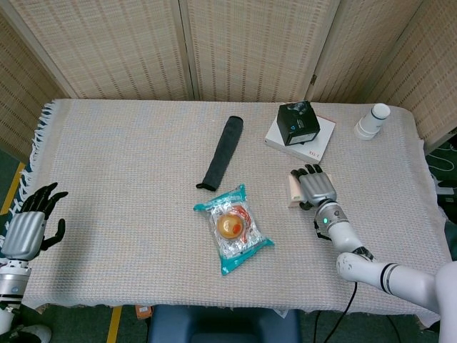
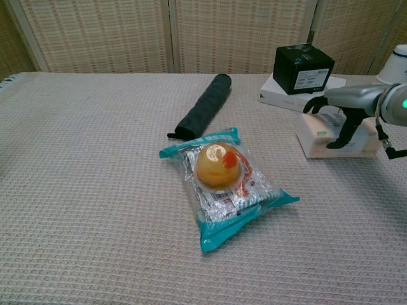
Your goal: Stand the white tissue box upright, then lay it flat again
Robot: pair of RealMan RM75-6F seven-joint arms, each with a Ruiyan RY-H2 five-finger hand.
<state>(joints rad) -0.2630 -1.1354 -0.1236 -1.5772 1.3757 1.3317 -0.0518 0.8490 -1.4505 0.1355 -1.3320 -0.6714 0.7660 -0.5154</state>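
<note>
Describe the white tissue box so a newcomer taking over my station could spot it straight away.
Look at the right side of the cloth-covered table, just in front of the flat white box that carries a black cube. The white tissue box lies flat there, under the right hand. It is pale and cream-white, and the only thing a hand is on.

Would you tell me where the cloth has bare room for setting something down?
The wide left stretch, from the fringed edge to the rolled dark cloth and snack packet, is bare. The right is crowded: tissue box under the right hand, black box, white bottle.
</note>
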